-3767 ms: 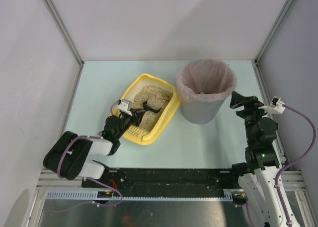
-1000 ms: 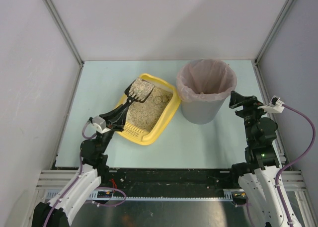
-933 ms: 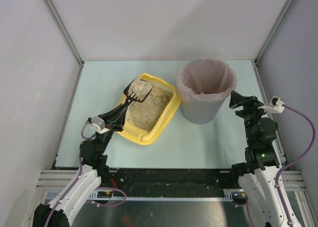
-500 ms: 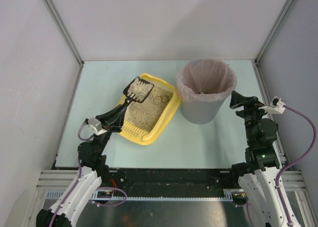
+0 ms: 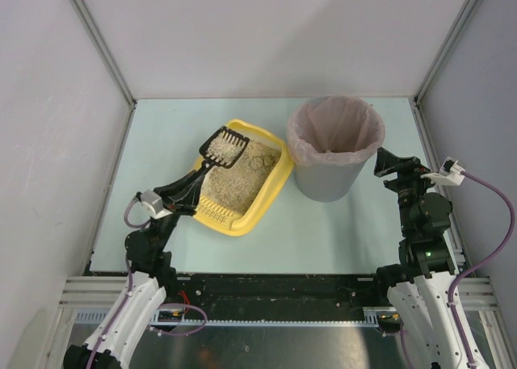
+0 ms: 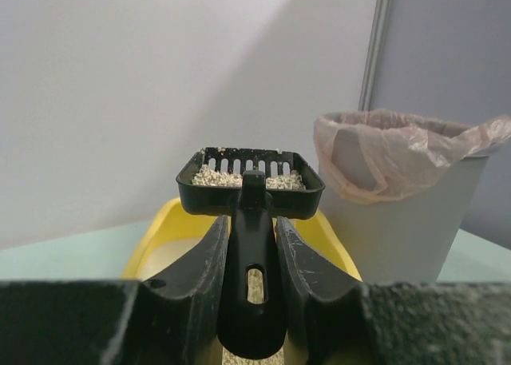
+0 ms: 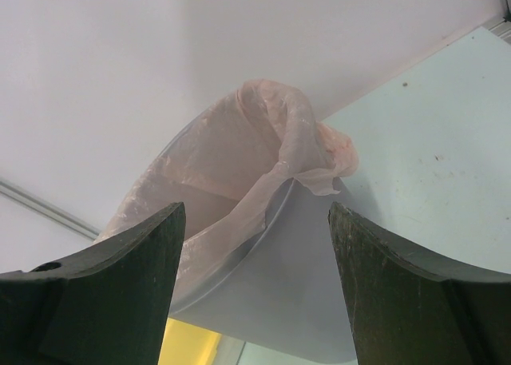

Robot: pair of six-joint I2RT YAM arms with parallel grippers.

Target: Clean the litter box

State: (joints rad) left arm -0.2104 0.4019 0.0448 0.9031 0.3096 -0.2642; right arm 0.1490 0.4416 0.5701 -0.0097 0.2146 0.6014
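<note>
The yellow litter box (image 5: 273, 190) lies mid-table with beige litter (image 5: 236, 182) in it. My left gripper (image 5: 184, 193) is shut on the handle of a black slotted scoop (image 5: 224, 145). The scoop's head hangs level above the box's far left corner and carries some litter. In the left wrist view the scoop (image 6: 250, 191) runs straight out between my fingers (image 6: 209, 257), with the yellow box (image 6: 156, 241) below it. My right gripper (image 5: 386, 165) stands open beside the bin, holding nothing, and the right wrist view shows its wide gap (image 7: 255, 213).
A grey round bin (image 5: 334, 147) with a pinkish liner stands right of the litter box, touching its right edge. It shows in the left wrist view (image 6: 399, 221) and fills the right wrist view (image 7: 263, 277). White walls enclose the table on three sides.
The left arm has lifted the scoop out of the litter with a load of granules. Over the last second it drew slightly back and to the left. The right arm has not moved.
</note>
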